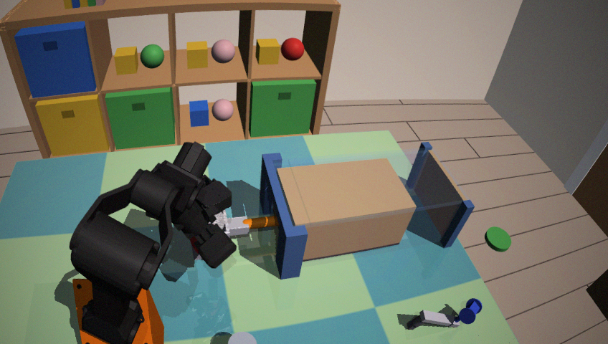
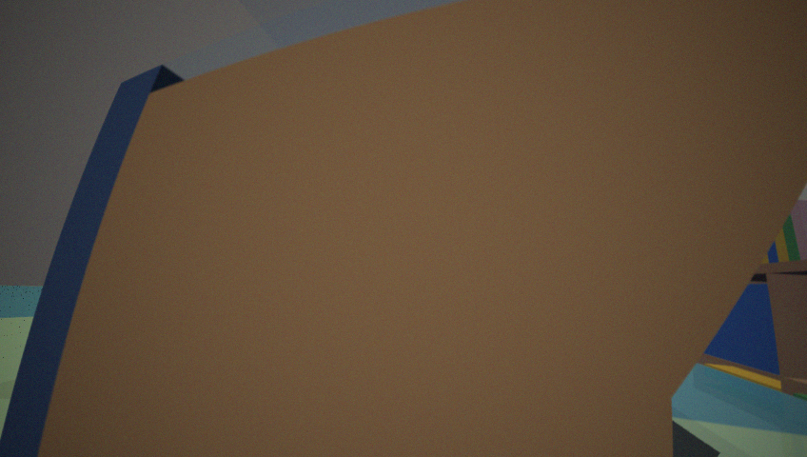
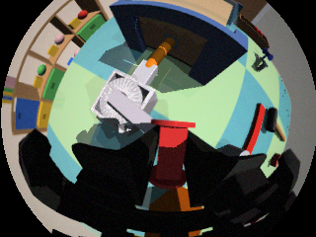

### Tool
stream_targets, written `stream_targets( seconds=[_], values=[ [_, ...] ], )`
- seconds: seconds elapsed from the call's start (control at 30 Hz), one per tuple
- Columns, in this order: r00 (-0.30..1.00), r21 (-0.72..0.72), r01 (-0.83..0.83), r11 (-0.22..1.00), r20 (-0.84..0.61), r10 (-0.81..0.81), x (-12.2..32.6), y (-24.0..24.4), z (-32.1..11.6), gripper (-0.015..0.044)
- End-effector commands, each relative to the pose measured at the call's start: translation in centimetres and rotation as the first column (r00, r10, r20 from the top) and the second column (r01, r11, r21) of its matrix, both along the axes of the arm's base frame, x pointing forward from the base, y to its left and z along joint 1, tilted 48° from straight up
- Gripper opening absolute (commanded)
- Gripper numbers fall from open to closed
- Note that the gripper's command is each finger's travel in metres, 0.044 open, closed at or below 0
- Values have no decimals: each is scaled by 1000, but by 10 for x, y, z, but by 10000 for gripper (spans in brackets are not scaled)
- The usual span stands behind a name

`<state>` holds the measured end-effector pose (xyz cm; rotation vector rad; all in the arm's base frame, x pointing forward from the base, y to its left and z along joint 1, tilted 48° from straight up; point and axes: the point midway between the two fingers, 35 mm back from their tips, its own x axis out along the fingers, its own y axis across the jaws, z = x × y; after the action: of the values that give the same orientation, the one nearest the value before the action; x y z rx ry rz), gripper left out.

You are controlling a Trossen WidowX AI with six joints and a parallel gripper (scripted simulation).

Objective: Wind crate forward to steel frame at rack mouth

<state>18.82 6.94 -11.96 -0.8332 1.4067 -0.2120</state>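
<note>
My gripper (image 1: 216,224) (image 3: 170,129) is shut on the red grip of the winch handle (image 3: 173,139). The handle's grey arm lies across the top of the pale winch (image 1: 221,218) (image 3: 129,88); its far end is over the ribbed drum, and the key and hole are hidden. An orange strap (image 1: 265,221) (image 3: 162,52) runs from the winch through the blue frame (image 1: 292,253) (image 3: 212,60). The brown crate (image 1: 345,191) (image 3: 207,7) looks flat, its front close behind the frame; I cannot tell whether they touch.
The clear-panelled cubby has blue rear posts (image 1: 458,223). A grey tool (image 1: 434,317) with blue knobs (image 1: 467,315) lies front right. A red bar (image 3: 255,128) and black-headed tool (image 3: 271,119) show in the wrist view. A brown surface (image 2: 396,226) fills the exterior view.
</note>
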Motion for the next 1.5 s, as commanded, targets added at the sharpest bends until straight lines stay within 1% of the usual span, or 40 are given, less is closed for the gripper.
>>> stream_targets(
  seconds=[0.0,1.47],
  values=[
    [1000,-5,10,1000,28,-10,14,-5,0,0],
    [999,-5,10,1000,31,-10,65,-4,-16,0]
  ],
)
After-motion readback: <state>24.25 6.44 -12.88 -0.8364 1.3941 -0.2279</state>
